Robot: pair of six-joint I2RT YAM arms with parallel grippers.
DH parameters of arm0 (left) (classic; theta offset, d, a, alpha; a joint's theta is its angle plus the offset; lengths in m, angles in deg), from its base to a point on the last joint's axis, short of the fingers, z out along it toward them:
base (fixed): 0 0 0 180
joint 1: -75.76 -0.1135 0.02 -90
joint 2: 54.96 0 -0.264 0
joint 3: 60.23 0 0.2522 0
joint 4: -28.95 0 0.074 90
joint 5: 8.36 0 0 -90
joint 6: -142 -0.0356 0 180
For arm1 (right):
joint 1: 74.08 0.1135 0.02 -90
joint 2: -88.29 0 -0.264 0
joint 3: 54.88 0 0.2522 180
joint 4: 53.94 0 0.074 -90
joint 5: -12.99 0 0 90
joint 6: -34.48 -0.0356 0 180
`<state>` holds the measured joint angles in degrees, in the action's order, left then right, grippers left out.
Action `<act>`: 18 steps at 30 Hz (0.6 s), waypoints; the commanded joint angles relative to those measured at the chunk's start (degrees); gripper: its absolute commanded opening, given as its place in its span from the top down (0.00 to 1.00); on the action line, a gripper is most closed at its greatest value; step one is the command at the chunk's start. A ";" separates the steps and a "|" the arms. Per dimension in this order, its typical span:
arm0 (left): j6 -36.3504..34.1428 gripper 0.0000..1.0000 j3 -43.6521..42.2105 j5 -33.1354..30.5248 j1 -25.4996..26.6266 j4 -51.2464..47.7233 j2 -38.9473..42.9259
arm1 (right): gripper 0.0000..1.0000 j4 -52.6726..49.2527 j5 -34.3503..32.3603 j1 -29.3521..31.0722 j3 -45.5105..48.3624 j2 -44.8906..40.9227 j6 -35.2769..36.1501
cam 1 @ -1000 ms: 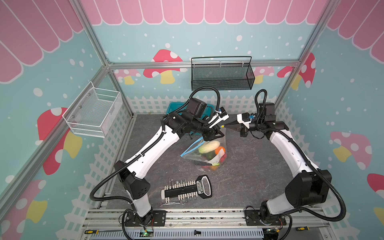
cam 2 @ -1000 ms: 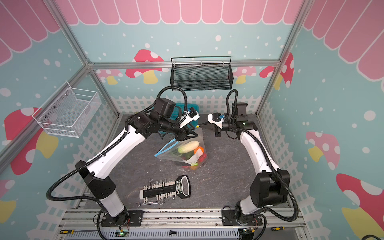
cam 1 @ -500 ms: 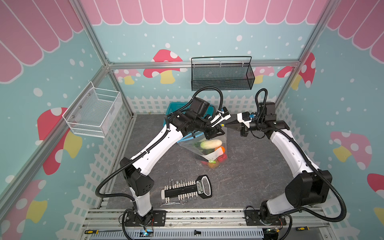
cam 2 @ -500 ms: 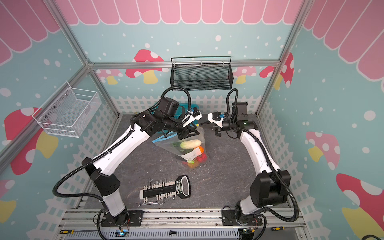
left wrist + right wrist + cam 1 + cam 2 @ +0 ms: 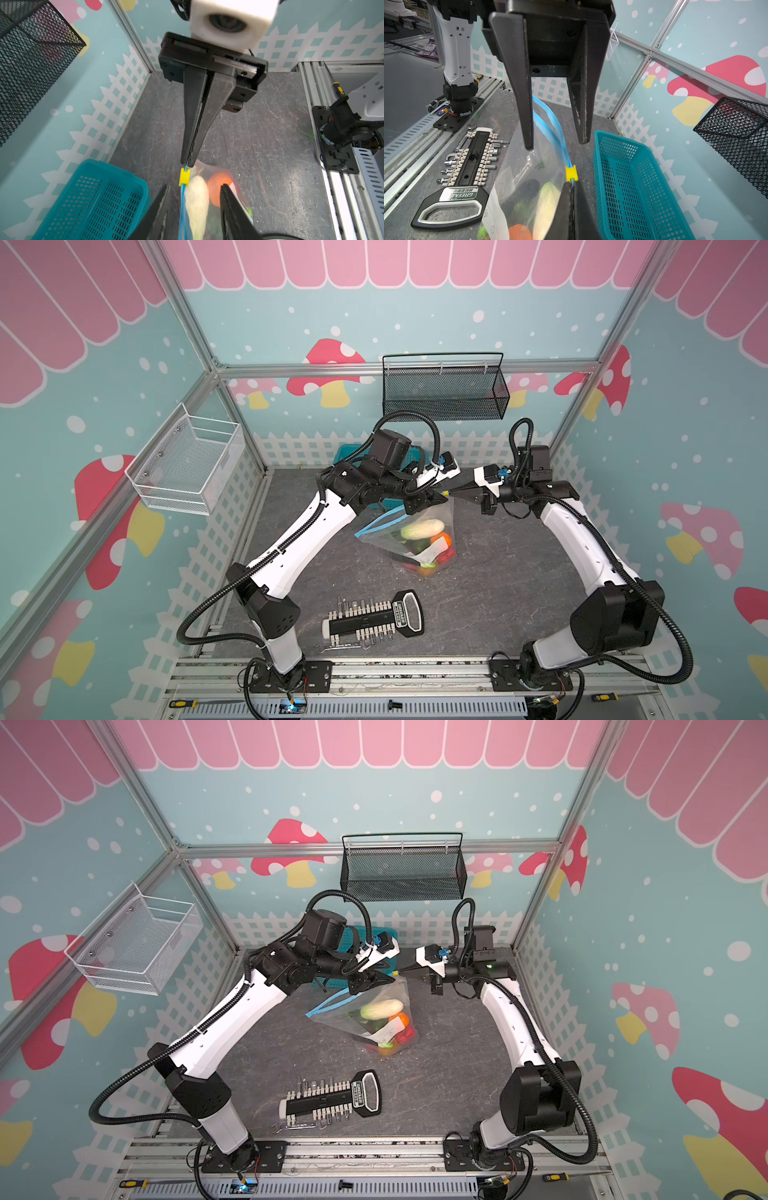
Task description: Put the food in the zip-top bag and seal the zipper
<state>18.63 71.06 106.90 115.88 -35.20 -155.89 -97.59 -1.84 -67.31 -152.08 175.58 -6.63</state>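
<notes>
At the front edge of the surface, a black socket rack (image 5: 374, 620), untouched. Mid-surface, toward the back: the zip-top bag (image 5: 390, 537), hung by one top corner, belly sagging onto the surface. Inside, the food (image 5: 422, 528): a pale cucumber-like piece on top, orange, red and green pieces below. Soft, crinkly, slippery film; light but bottom-heavy, likely to swing or slump if released. Best taken by the stiffer zipper (image 5: 550, 124) rather than the film. Right gripper (image 5: 188, 163) clamped tight on the zipper end, just beyond the yellow slider tab (image 5: 571, 173). Left gripper (image 5: 556, 144) with jaws apart, astride the blue strip, contact with it unclear. Mouth behind the tab visibly parted, so seal judged not yet run. Behind, at the back edge, a teal basket (image 5: 93, 199), nothing visible inside. On the walls, a black mesh basket (image 5: 442, 391) and a white wire basket (image 5: 189, 466), both apparently empty.
</notes>
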 commanded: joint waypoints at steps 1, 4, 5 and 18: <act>-4.00 0.60 0.92 2.17 -0.39 0.82 -0.59 | 1.00 -1.91 2.63 0.31 -2.17 -0.81 2.37; -3.99 0.60 1.92 2.52 -0.35 0.83 -2.15 | 1.00 -2.84 2.28 0.29 -2.52 -1.14 2.90; -3.91 0.60 2.15 2.53 -0.38 0.83 -2.41 | 1.00 -2.89 2.24 0.35 -2.52 -1.23 2.95; -2.85 0.74 2.58 1.42 -0.22 0.83 -3.84 | 1.00 -3.07 2.35 0.33 -3.31 -1.56 2.40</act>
<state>17.08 71.98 108.01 115.85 -34.55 -158.90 -99.67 -1.73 -67.31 -153.37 175.43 -6.02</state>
